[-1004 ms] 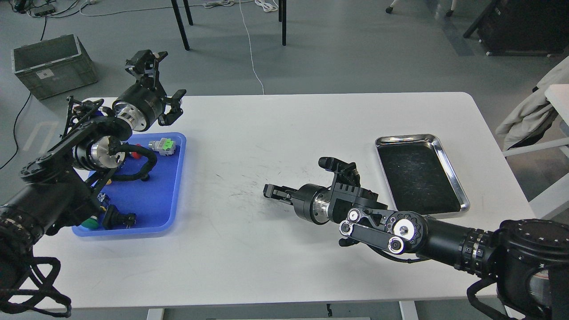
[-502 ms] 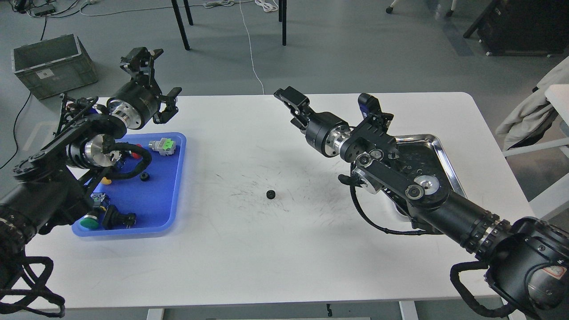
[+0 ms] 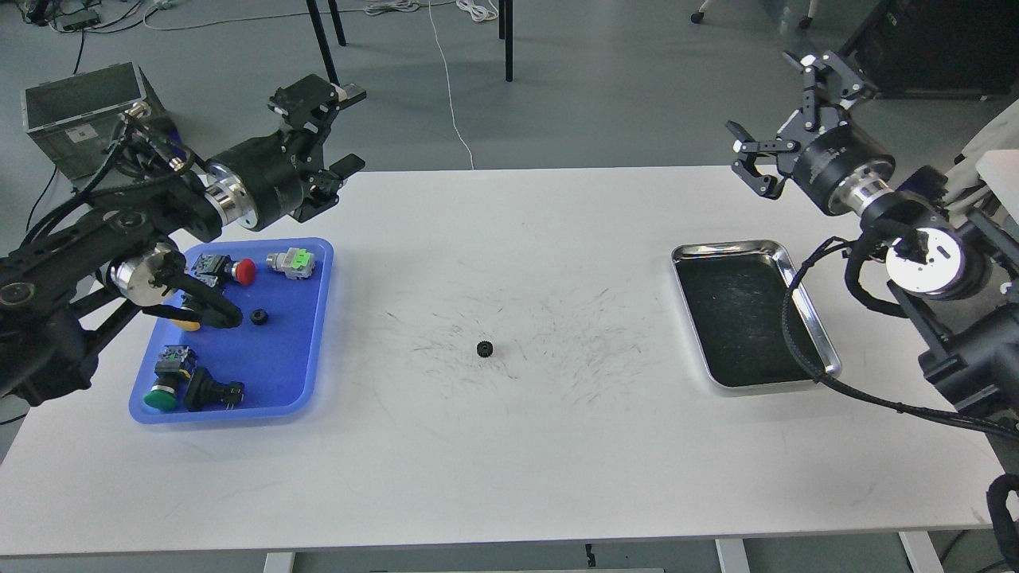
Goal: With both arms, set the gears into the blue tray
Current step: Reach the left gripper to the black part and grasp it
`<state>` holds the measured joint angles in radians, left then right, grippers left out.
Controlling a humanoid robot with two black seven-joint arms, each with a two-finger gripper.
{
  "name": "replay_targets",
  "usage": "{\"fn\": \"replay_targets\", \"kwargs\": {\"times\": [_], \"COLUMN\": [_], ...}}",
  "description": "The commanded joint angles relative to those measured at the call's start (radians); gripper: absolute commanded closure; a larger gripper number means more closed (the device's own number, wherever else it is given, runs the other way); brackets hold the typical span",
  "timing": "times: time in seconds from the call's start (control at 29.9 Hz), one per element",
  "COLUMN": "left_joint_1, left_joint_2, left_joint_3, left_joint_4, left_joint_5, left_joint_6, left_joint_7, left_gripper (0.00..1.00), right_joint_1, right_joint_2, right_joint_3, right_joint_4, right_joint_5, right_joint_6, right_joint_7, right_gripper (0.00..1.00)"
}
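Gear (image 3: 485, 348) at table (image 3: 509, 477) centre; blue tray (image 3: 298, 350) at nine o'clock; left gripper (image 3: 334, 131) and right gripper (image 3: 784, 103) both spread, empty; a tiny gear may slip from the pinch.

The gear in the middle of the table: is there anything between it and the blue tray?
Nothing visible. The gear lies alone on the bare white table, and the stretch to the blue tray holds no object.

White desk (image 3: 509, 469), scuffed with dark marks at centre. Blue tray (image 3: 298, 374) lies at left. Steel tray (image 3: 808, 318) with black liner lies at right. Single black gear (image 3: 484, 348) rests on bare surface between them, well apart from both.
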<state>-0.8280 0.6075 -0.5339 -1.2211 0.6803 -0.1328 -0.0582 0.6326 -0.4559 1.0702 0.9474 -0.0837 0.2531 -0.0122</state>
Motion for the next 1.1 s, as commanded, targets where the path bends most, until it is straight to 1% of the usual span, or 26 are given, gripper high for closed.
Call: {"fn": "replay_targets", "kwargs": {"times": [0.0, 0.1, 0.17, 0.27, 0.37, 0.47, 0.57, 0.64, 0.74, 0.84, 1.07], "left_joint_1": [0.006, 0.015, 0.038, 0.078, 0.107, 0.150, 0.181, 0.184, 0.191, 0.198, 0.222], "left_joint_2": [-0.020, -0.073, -0.097, -0.139, -0.156, -0.169, -0.205, -0.231, -0.291, -0.328, -0.371], "left_joint_3": [0.058, 0.100, 0.120, 0.169, 0.225, 0.261, 0.267, 0.269, 0.270, 0.272, 0.281], "left_joint_4": [-0.070, -0.072, -0.072, -0.066, -0.057, -0.032, 0.006, 0.064, 0.141, 0.163, 0.196], "left_joint_5": [0.369, 0.658, 0.828, 1.005, 1.158, 1.301, 1.432, 1.498, 1.501, 1.501, 1.501], "left_joint_6": [0.050, 0.070, 0.111, 0.166, 0.197, 0.236, 0.236, 0.236, 0.236, 0.236, 0.236], "left_joint_7": [0.012, 0.012, 0.014, 0.018, 0.026, 0.038, 0.057, 0.057, 0.057, 0.058, 0.064], "left_gripper": [0.02, 0.02, 0.02, 0.02, 0.02, 0.02, 0.02, 0.02, 0.02, 0.03, 0.05], "right_joint_1": [-0.076, -0.146, -0.189, -0.237, -0.248, -0.254, -0.254, -0.254, -0.254, -0.252, -0.254], "right_joint_2": [-0.023, -0.023, -0.023, -0.018, -0.009, -0.003, 0.006, 0.009, 0.011, 0.017, 0.017], "right_joint_3": [0.051, 0.085, 0.102, 0.114, 0.114, 0.114, 0.114, 0.114, 0.114, 0.114, 0.105], "right_joint_4": [-0.070, -0.085, -0.087, -0.099, -0.133, -0.162, -0.167, -0.167, -0.167, -0.165, -0.163], "right_joint_5": [0.117, 0.189, 0.214, 0.228, 0.228, 0.228, 0.228, 0.228, 0.228, 0.228, 0.228], "right_joint_6": [0.092, 0.153, 0.185, 0.228, 0.236, 0.236, 0.236, 0.236, 0.236, 0.236, 0.236], "right_joint_7": [0.000, 0.000, 0.004, 0.030, 0.049, 0.051, 0.051, 0.051, 0.051, 0.051, 0.051], "right_gripper": [0.06, 0.06, 0.06, 0.04, 0.04, 0.04, 0.04, 0.04, 0.04, 0.04, 0.04]}}
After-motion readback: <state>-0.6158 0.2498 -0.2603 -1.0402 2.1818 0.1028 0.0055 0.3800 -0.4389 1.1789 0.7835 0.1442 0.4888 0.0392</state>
